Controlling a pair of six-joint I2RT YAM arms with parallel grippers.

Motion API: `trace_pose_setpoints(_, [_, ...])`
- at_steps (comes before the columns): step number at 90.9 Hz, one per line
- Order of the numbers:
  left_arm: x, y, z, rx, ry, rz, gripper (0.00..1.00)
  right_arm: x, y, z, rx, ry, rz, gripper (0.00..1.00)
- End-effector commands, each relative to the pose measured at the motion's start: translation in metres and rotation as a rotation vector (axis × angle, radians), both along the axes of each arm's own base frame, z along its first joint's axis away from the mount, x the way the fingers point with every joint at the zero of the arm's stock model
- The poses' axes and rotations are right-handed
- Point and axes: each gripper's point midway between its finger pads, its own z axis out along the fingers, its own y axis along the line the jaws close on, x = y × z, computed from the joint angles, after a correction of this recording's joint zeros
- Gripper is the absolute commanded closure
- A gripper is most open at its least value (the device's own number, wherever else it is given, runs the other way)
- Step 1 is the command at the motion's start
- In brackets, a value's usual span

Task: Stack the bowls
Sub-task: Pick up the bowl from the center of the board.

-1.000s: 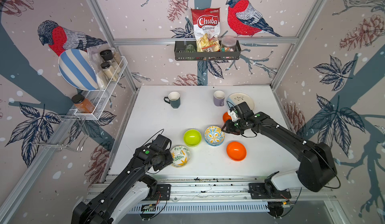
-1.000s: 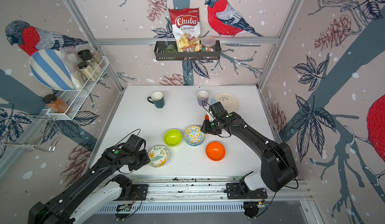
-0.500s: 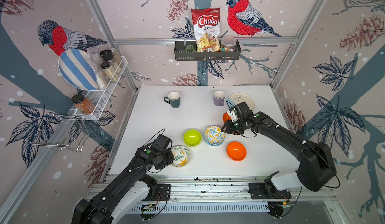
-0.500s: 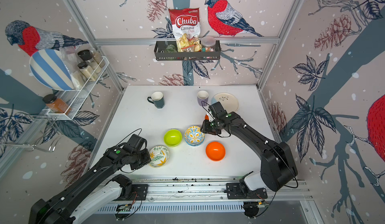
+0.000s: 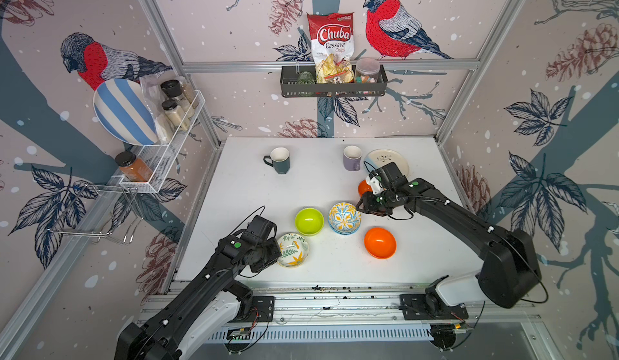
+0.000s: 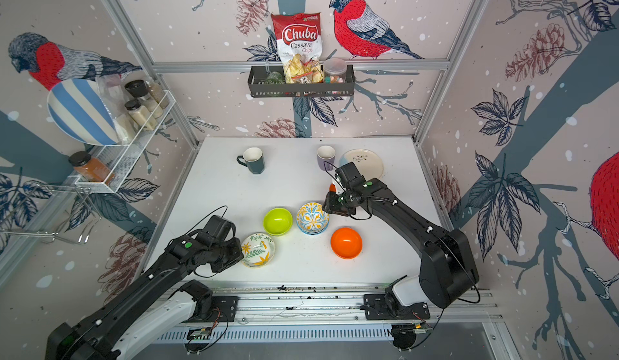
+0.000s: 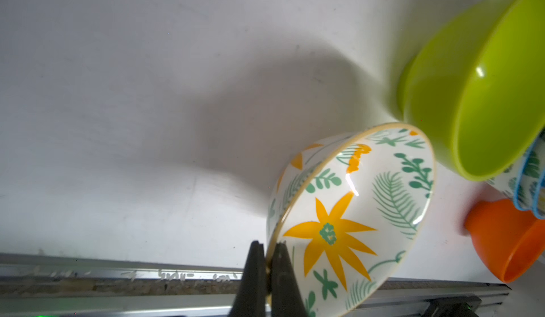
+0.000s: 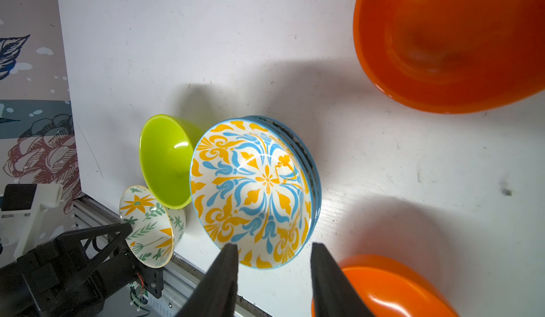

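While the left gripper (image 7: pixel 267 252) pinches the rim of the leaf-print bowl (image 5: pixel 292 250), one finger inside and one outside, note how that bowl looks: white, with a thin tan rim, green fern sprigs and a large yellow-orange flower inside. You find it near the front edge of the table (image 5: pixel 248 187), just beside the plain, glossy lime-green bowl (image 5: pixel 308 221). To the right of that, the floral bowl (image 5: pixel 345 217), cream with yellow and blue scrollwork, tops a nest of blue-rimmed bowls. One orange bowl (image 5: pixel 380 242) stands alone near the front. A second orange bowl (image 5: pixel 361 187) lies behind the right gripper (image 8: pixel 274 259) and is largely hidden in both top views. The right gripper hangs beside the floral stack, jaws spread, with nothing between them. For open room, you have the bare surface left of and behind the bowl group, up to the dark mug (image 5: pixel 279 160), the lilac mug (image 5: pixel 352 158) and the plate (image 5: pixel 395 159) along the far edge. The rail (image 5: pixel 335 299) runs just below the front edge.
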Motion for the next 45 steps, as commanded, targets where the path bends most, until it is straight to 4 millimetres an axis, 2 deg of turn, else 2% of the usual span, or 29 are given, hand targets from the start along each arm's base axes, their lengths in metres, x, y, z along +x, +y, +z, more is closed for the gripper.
trace_pose_setpoints(1, [0.000, -0.001, 0.019, -0.006, -0.024, -0.026, 1.00, -0.003, -0.001, 0.009, -0.011, -0.023, 0.016, 0.57])
trace_pose_setpoints(9, [-0.002, 0.012, 0.037, 0.060, -0.049, -0.031, 1.00, -0.004, 0.002, 0.019, 0.000, -0.033, 0.023, 0.57])
trace_pose_setpoints(16, [-0.004, 0.013, 0.055, 0.066, -0.064, -0.055, 1.00, -0.007, 0.007, 0.029, 0.005, -0.040, 0.039, 0.56])
trace_pose_setpoints(29, [0.001, 0.000, 0.097, -0.002, -0.134, -0.122, 1.00, -0.017, 0.022, 0.051, 0.021, -0.063, 0.088, 0.54])
trace_pose_setpoints(40, [0.015, -0.015, 0.138, -0.049, -0.209, -0.179, 1.00, -0.025, 0.039, 0.076, 0.072, -0.078, 0.132, 0.53])
trace_pose_setpoints(45, [0.023, -0.022, 0.149, -0.060, -0.211, -0.207, 1.00, -0.027, 0.046, 0.088, 0.097, -0.087, 0.147, 0.47])
